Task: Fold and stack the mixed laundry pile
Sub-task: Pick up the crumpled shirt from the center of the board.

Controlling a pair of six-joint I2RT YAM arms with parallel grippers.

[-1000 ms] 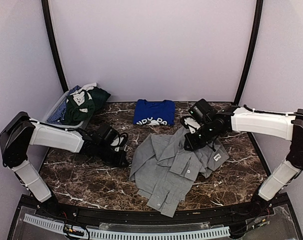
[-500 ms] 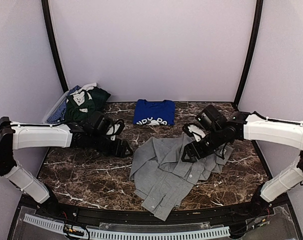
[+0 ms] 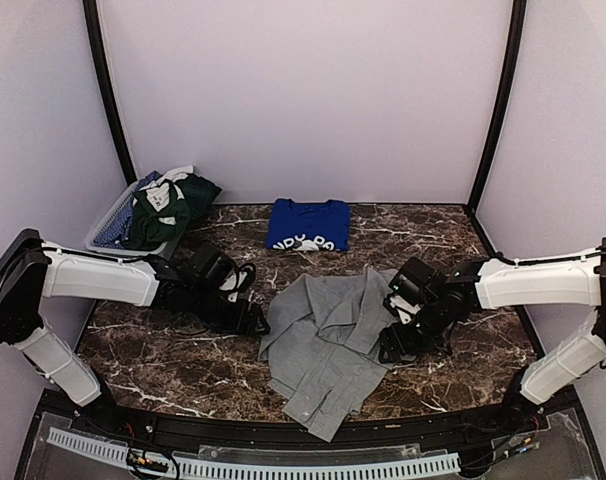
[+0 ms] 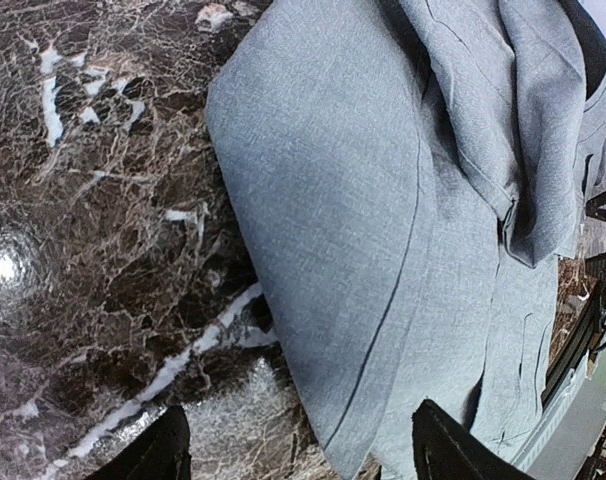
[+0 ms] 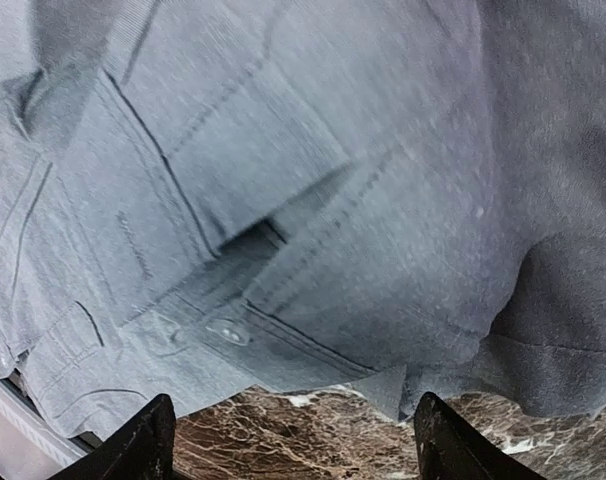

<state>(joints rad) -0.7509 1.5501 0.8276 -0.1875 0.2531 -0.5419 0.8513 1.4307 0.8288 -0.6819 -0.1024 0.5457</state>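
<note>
Left tool [image 3: 251, 320]: fingers spread, gripping nothing, low over the dark marble surface [image 3: 173, 370]. The near hem of the grey collared shirt [image 3: 323, 335] lies under the gap between them; contact can't be judged.

Right tool [image 3: 395, 345]: fingers spread, empty, over the shirt's opposite edge, a button and pocket just ahead of it.

The shirt is rumpled, partly doubled over, between the two tools.

Folded blue T-shirt [image 3: 306, 224] lies beyond both tools, apart from the shirt.

Green and patterned pieces [image 3: 168, 208] are heaped in a basket [image 3: 101, 225] beyond the left tool.
</note>
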